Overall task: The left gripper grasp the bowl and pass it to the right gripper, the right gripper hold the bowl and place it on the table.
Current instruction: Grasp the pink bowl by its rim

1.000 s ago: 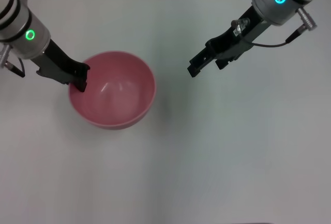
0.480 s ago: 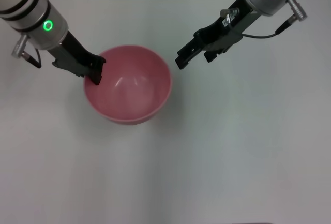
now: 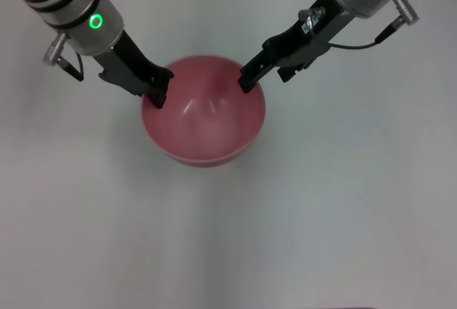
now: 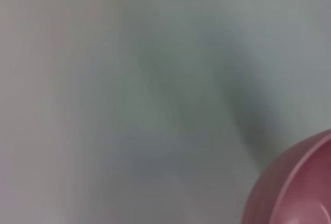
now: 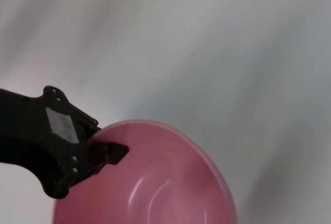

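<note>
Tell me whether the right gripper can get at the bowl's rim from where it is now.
Probably yes. The right gripper sits right at the far-right rim of the bowl, with nothing between them. The left gripper holds the opposite side of the rim, so that side is taken. Whether the right fingers already touch is unclear.
</note>
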Robot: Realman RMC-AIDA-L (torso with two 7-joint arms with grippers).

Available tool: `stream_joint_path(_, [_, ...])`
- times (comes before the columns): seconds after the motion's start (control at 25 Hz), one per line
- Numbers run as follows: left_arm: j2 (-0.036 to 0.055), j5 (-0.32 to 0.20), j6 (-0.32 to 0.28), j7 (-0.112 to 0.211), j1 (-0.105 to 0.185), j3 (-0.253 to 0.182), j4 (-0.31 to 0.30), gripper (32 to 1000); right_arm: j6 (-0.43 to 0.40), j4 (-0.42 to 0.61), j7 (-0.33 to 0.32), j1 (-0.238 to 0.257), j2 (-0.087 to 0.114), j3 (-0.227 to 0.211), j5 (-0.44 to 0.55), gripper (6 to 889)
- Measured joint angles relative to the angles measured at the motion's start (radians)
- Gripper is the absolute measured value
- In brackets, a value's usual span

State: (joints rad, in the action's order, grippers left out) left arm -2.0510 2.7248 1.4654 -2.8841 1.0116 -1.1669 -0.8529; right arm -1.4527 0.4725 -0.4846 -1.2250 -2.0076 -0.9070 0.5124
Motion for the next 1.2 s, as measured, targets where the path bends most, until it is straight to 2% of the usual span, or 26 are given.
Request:
stream_joint_path(0.28, [-0.0003,-0.005,0.000,-0.010,0.019,-0.019,0.000,39,0.003,0.000,-0.001,-0.001,-0.002,-0.004,-0.004,837])
stream_joint_path(0.48, [-0.0003,-0.007,0.000,-0.010,0.021,-0.019,0.000,39,0.030,-0.010,-0.005,-0.002,-0.004,-0.037,-0.004,828])
stream_joint_path(0.8, [0.0000,-0.007,-0.001,-0.010,0.024,-0.019,-0.002,39,0.070,-0.012,-0.012,-0.005,-0.021,-0.082,-0.004,814])
stream_joint_path(1.2, [0.0015,-0.020,-0.001,-0.010,0.024,-0.020,-0.002,39,0.103,-0.014,-0.032,-0.016,-0.040,-0.087,-0.005,796])
